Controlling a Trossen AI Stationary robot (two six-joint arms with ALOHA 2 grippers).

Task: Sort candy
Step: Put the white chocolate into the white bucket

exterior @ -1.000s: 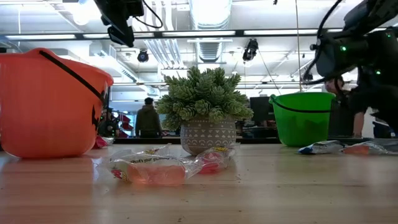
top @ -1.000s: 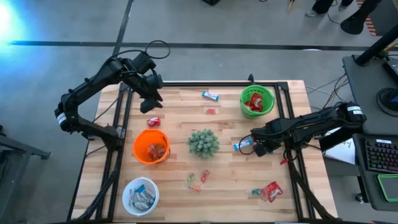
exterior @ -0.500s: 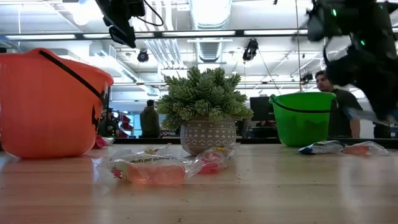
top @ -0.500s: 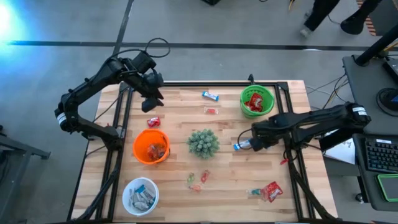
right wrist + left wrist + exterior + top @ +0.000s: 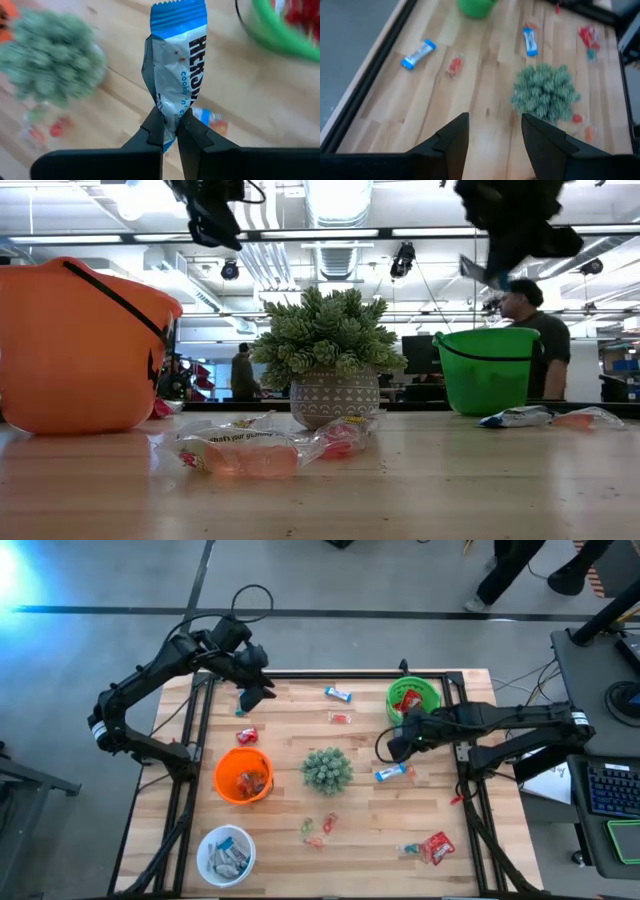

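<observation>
— Right wrist view: we see the right gripper [image 5: 169,131] pinching a blue-and-white candy bar [image 5: 175,70], up off the bench [image 5: 290,805] beside the green bowl [image 5: 432,698].

— And our left gripper [image 5: 252,698], fingers spread, hangs empty over the bench's far left corner.

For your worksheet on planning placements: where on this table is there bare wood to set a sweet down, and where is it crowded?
Bare wood lies between the white bowl and the two small sweets, and between the orange bowl and the plant. Crowded: around the blue-and-white bar and the green bowl, under the right gripper.
</observation>
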